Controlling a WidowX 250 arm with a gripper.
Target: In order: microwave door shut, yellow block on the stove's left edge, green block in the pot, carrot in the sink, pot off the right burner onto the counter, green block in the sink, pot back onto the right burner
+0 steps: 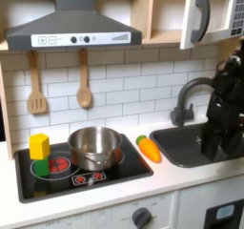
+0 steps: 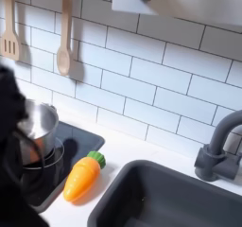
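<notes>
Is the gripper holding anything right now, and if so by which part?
Cannot be told: the arm is a dark blur above the sink. Carrot, yellow block and pot lie untouched.

We are looking at a toy play kitchen. A white tiled wall (image 1: 114, 80) backs a black stove (image 1: 81, 171), with a grey range hood (image 1: 71, 28) above the stove. A wooden spatula (image 1: 36, 85) and spoon (image 1: 84, 80) hang between hood and stove. Beside the stove sits a dark sink (image 1: 191, 142) with a faucet (image 1: 191, 94), and a microwave (image 1: 214, 13) hangs above the sink.
</notes>
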